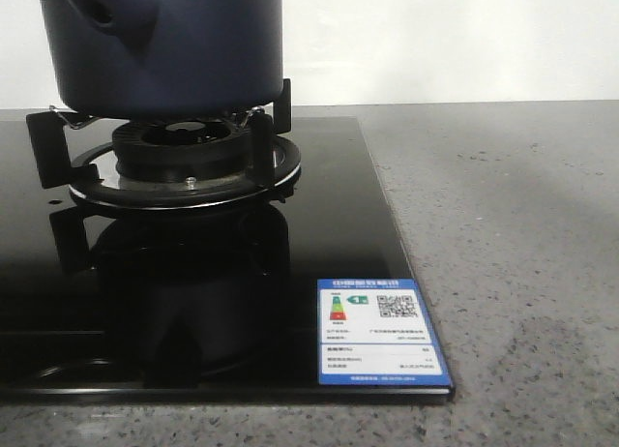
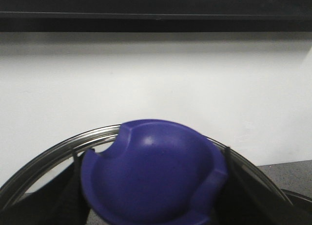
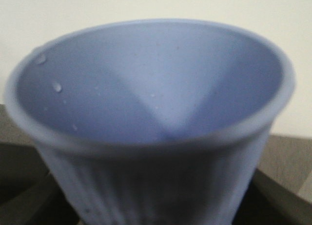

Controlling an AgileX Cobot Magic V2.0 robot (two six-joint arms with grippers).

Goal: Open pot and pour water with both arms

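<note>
The pot (image 1: 164,50) sits on the burner grate (image 1: 184,162) of a black glass cooktop (image 1: 319,234), at the far left of the front view; neither gripper shows there. In the left wrist view, a blue lid knob (image 2: 151,174) with a glass lid rim (image 2: 58,149) sits between dark fingers (image 2: 73,186), apparently gripped. The right wrist view is filled by a pale blue ribbed cup (image 3: 151,132), droplets inside; that gripper holds it. Grey speckled tabletop (image 1: 522,234) lies beyond the cooktop's right edge, past an energy label (image 1: 379,333).

matt pot (image 1: 164,50), glossy black hob (image 1: 193,302), speckled counter (image 1: 513,253)
</note>
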